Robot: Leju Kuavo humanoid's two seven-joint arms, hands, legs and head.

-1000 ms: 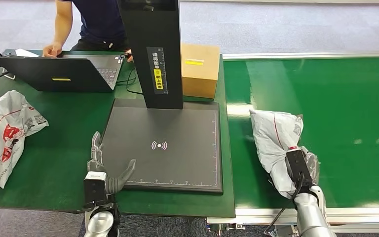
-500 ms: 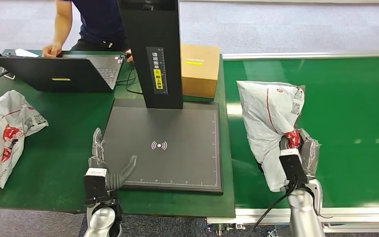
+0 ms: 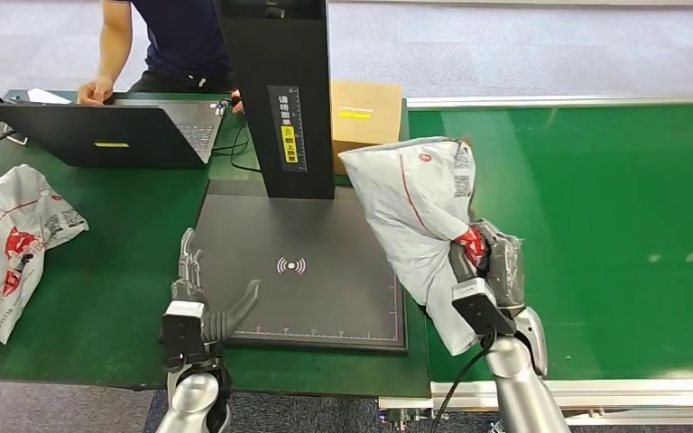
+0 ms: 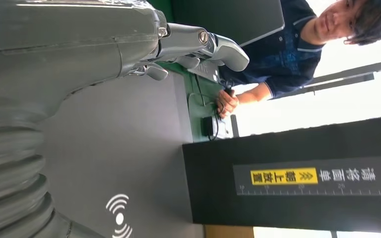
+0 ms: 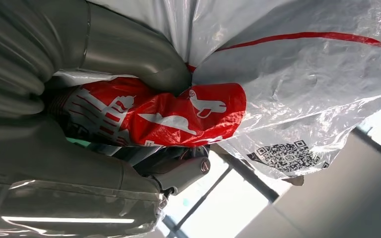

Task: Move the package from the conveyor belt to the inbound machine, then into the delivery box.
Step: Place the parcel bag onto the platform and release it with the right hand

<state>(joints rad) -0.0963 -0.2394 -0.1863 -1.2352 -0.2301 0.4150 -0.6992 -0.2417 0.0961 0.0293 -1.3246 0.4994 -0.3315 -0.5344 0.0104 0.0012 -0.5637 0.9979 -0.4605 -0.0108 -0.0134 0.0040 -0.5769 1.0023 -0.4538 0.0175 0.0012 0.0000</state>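
Observation:
My right hand (image 3: 485, 267) grips a white plastic package (image 3: 420, 212) with red print and holds it in the air over the gap between the green conveyor belt (image 3: 614, 225) and the dark scan plate (image 3: 298, 271) of the inbound machine. Up close, the package (image 5: 287, 89) is bunched in that hand (image 5: 104, 64), with a QR label showing. My left hand (image 3: 200, 302) rests open at the plate's near left corner, fingers spread. In the left wrist view the left hand (image 4: 129, 44) lies over the plate (image 4: 124, 148).
The machine's black post (image 3: 280, 95) rises behind the plate. A cardboard box (image 3: 365, 126) stands behind it. A second white package (image 3: 13, 244) lies on the left of the table. A person sits at a laptop (image 3: 108, 133) at the back left.
My right hand has lifted the package off the belt and carried it left, toward the scan plate. The left hand has shifted slightly right.

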